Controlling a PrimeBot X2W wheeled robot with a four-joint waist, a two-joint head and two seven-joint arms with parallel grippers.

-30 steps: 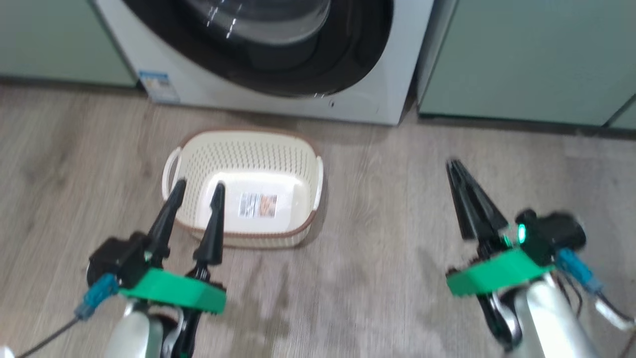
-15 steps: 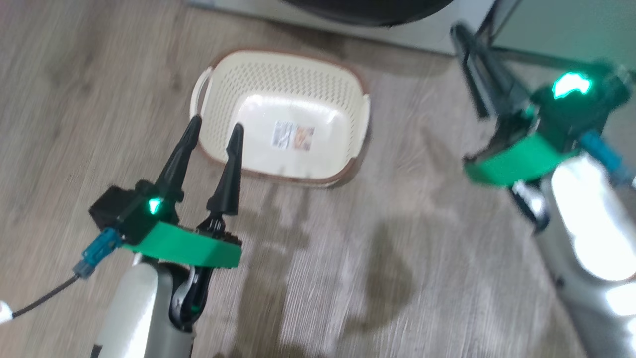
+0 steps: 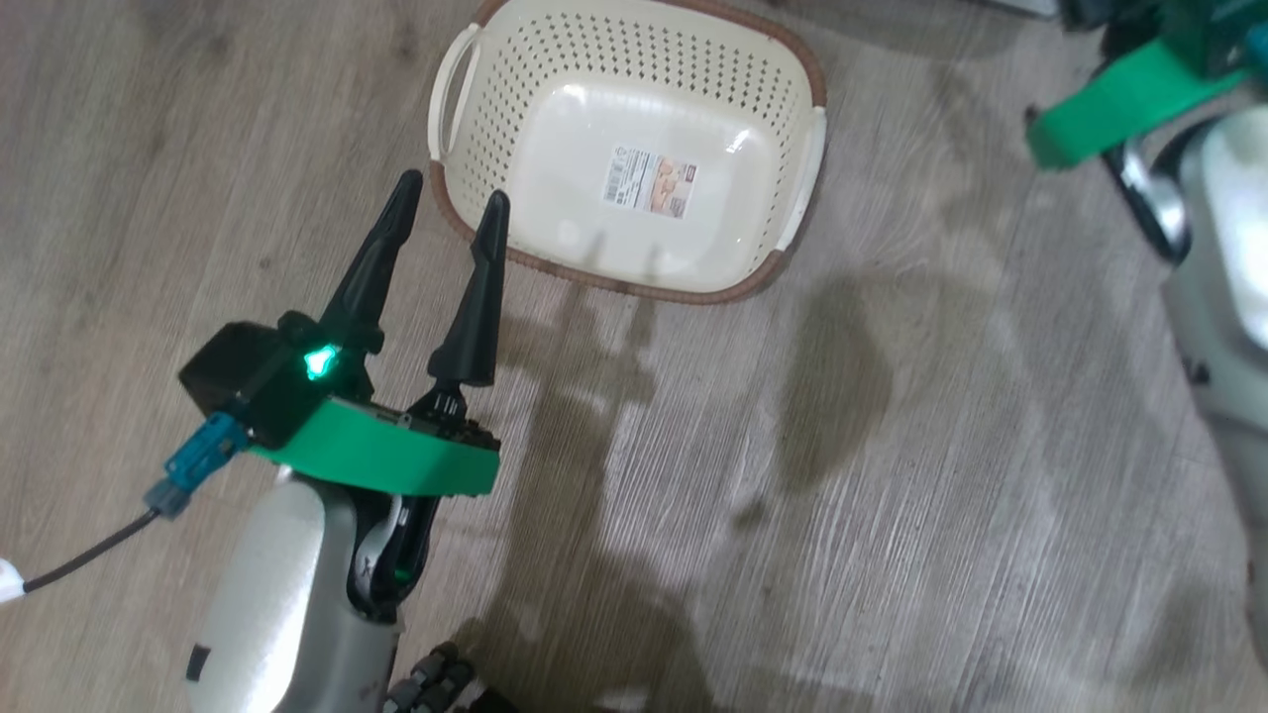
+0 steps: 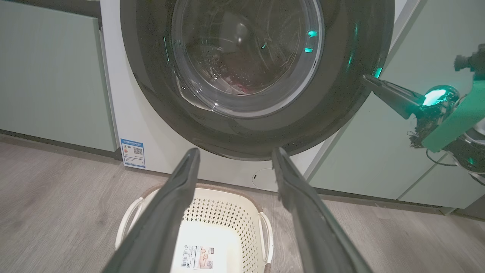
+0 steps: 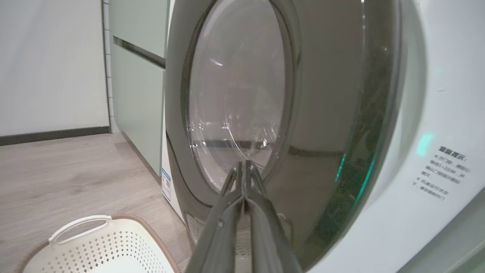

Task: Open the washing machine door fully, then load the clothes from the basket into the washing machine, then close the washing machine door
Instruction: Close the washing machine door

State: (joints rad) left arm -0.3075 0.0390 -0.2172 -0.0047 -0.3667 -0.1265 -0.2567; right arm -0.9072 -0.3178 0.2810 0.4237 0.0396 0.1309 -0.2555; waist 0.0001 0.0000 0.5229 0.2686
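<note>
the floor [image 3: 892, 446] is grey wood, with dark arm shadows on it. pale green cabinets [image 4: 49, 76] stand on both sides of the washer [image 4: 125, 121], and a white wall [image 5: 49, 57] with a dark strip at the bottom is far off to one side. a small round flap [image 4: 265, 176] sits low on the washer front.

the basket [image 3: 634, 59] is on the floor just in front of the washer, under the door [image 4: 246, 64]. from the left wrist it lies between the left gripper [image 4: 235, 151] and the washer. the door is shut flat on the washer front [image 5: 435, 113]. a bit of red, the clothes [image 4: 242, 86], shows dimly low behind the glass.

a paper label [image 3: 651, 183] lies flat on the basket's bottom. it has a bar code and a little picture, but the words are too small to read. a blue sticker [image 4: 133, 152] with a square code is on the washer's lower corner. grey writing [image 5: 445, 172] is printed on the washer beside the door, too small to read.

the left gripper [image 3: 452, 188] has its fingers wide apart and holds nothing. its tips hang over the near left corner of the basket rim. the right gripper [image 5: 242, 163] has its two fingers pressed together with nothing between them. it points at the door [image 5: 246, 94]. from the left wrist, its tip [image 4: 367, 79] is right at the edge of the black rim. i cannot tell if it touches.
</note>
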